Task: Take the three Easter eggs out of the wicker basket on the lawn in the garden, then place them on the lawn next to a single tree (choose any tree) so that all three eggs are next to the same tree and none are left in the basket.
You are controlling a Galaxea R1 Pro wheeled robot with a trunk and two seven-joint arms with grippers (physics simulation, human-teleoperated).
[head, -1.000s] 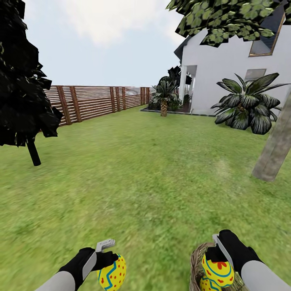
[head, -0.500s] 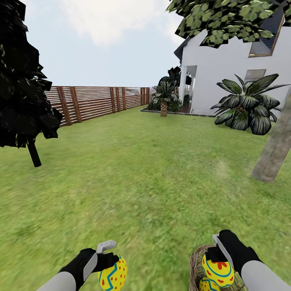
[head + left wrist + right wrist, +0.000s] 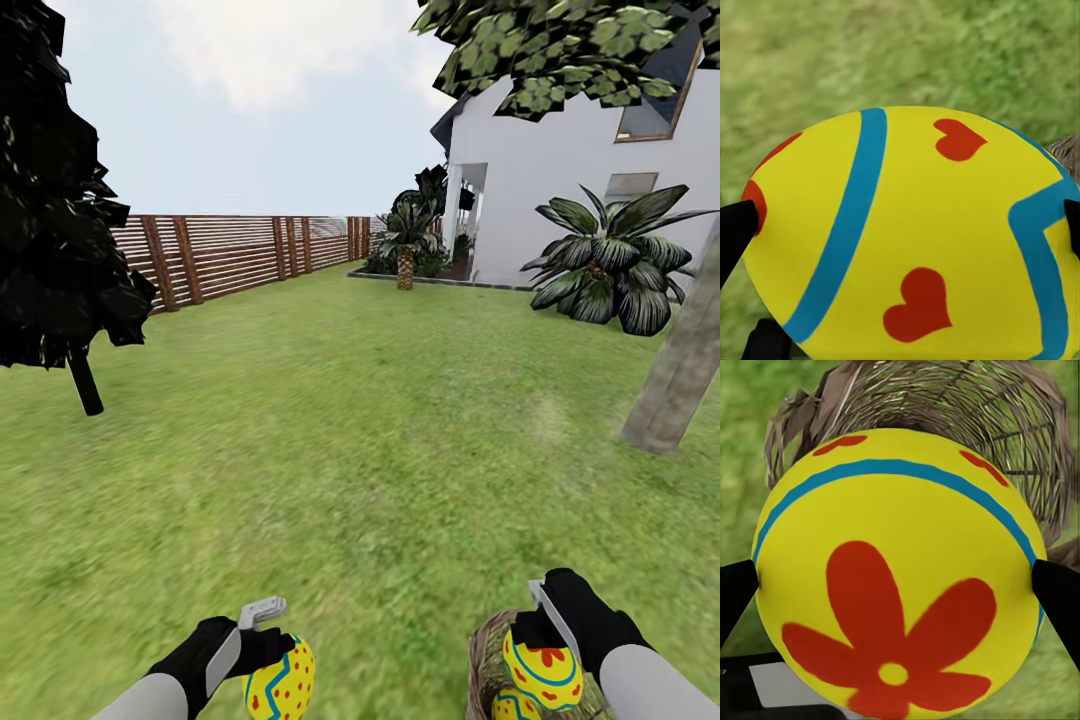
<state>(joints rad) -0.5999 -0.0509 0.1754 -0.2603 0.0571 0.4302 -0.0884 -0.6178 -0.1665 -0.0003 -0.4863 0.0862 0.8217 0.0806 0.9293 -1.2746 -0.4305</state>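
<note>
A yellow egg (image 3: pixel 900 577) with a blue band and a red flower sits pinched between two black fingertips (image 3: pixel 736 592), above the wicker basket (image 3: pixel 1020 450) on grass (image 3: pixel 750 405).

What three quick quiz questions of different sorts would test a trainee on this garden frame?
1. True or false: each claw, left claw and right claw, is shut on an egg.
2. Multiple choice: the right egg is (A) lying on the lawn, (B) held over the basket, (C) beside the fence.
3. Short answer: on which side of the head view does the thick grey-brown trunk stand?

Key: 1 true, the left egg is gripped too. 2 B. 3 right.
</note>
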